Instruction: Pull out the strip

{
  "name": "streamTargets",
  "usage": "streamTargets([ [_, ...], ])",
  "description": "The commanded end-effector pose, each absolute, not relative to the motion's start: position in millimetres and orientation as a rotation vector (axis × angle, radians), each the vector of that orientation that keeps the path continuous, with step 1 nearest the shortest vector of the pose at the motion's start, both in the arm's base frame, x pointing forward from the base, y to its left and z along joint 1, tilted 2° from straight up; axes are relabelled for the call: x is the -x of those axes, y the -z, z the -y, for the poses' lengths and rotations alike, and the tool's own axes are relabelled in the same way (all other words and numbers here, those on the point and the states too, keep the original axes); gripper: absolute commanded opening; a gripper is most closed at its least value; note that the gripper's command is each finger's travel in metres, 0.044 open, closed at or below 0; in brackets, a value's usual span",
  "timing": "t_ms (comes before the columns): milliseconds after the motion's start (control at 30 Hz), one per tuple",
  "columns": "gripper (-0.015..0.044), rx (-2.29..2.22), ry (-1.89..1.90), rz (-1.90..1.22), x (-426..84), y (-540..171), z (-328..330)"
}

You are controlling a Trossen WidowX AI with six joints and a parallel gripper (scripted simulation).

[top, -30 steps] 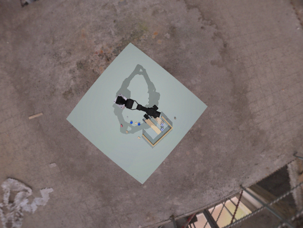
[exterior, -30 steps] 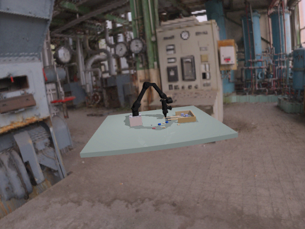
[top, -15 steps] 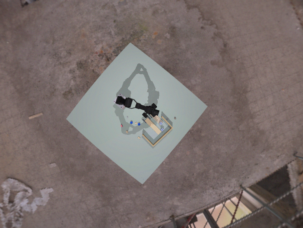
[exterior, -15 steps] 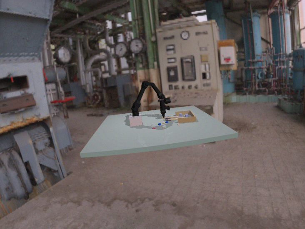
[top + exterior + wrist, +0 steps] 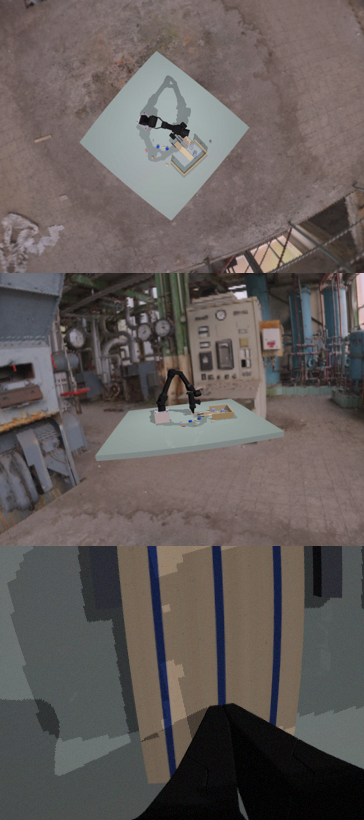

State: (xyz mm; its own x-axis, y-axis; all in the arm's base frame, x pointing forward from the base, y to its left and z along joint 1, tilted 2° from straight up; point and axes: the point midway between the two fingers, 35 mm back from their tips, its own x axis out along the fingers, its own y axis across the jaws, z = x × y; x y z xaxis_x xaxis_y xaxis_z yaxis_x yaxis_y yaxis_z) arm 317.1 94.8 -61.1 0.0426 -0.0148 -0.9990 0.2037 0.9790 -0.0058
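My gripper (image 5: 193,412) (image 5: 221,716) is shut, with nothing seen between its fingers. Its tips are at the near end of a tan strip with blue lines (image 5: 195,646) (image 5: 187,140), low over it or touching it; I cannot tell which. The strip's other end reaches into a three-walled wooden enclosure (image 5: 196,164) (image 5: 223,416). A plain yellow-tan strip (image 5: 184,150) lies beside it. One pale blue cube (image 5: 191,146) is by the far end of the lined strip. A second pale blue cube (image 5: 195,155) is near the plain strip's far end. Their labels are too small to read.
Dark rails (image 5: 105,581) (image 5: 331,571) flank the lined strip. Two blue pieces (image 5: 157,146) (image 5: 167,148), a red piece (image 5: 145,150) (image 5: 183,426) and several small tan bits lie outside the enclosure on the pale green table (image 5: 117,140) (image 5: 146,440).
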Motion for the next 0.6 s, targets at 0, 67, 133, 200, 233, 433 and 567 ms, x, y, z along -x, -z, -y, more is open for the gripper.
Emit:
streamTargets([
  [0,0.0000,-0.150,0.171,-1.544,-304,66,-97],
  [67,0.0000,-0.150,0.171,-1.545,-301,66,-97],
  [133,0.0000,-0.150,0.171,-1.545,-298,66,-98],
  [200,0.0000,-0.150,0.171,-1.545,-296,67,-99],
  [233,0.0000,-0.150,0.171,-1.545,-294,67,-99],
  [433,0.0000,-0.150,0.171,-1.546,-286,67,-101],
  [567,0.0000,-0.150,0.171,-1.547,-280,67,-103],
])
